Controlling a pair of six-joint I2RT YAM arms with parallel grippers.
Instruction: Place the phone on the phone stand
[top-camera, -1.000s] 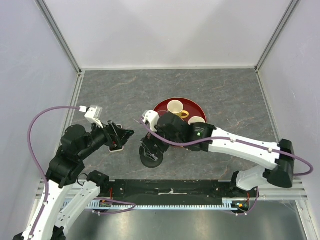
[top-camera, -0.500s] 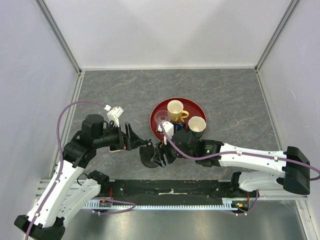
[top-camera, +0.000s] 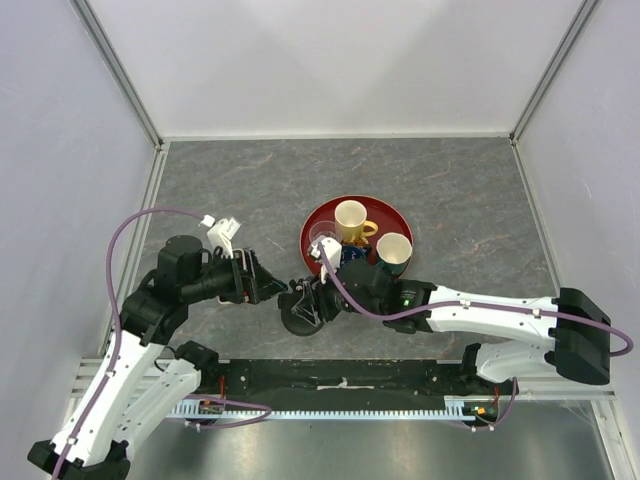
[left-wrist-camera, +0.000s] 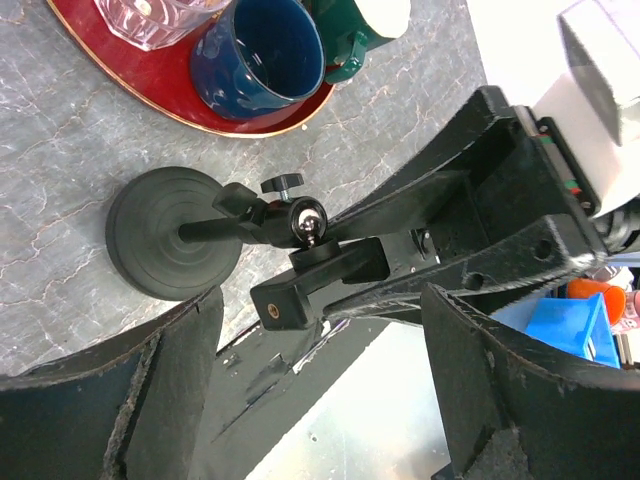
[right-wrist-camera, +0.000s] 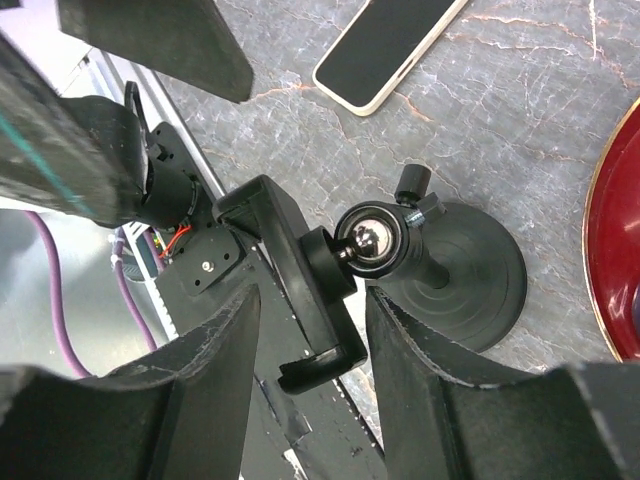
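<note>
The phone (right-wrist-camera: 385, 50) lies flat on the grey table, black screen up, pale rim showing; in the top view my left arm covers it. The phone stand (top-camera: 300, 318) is black with a round disc base (left-wrist-camera: 165, 235) and a ball-jointed cradle arm (right-wrist-camera: 300, 290). My right gripper (right-wrist-camera: 312, 300) straddles that cradle arm, jaws partly closed, with a gap still showing on one side. My left gripper (left-wrist-camera: 325, 300) hangs open just left of the stand (top-camera: 265, 285) with nothing between its fingers.
A red tray (top-camera: 392, 207) behind the stand holds a cream mug (top-camera: 350, 215), a green mug (top-camera: 393, 248), a dark blue cup (left-wrist-camera: 258, 50) and a clear glass (top-camera: 322, 235). The black rail along the near table edge (top-camera: 340, 378) is close in front of the stand.
My right arm swung down to the stand and its jaws narrowed around the cradle arm. My left gripper moved right from over the phone toward the stand, staying open.
</note>
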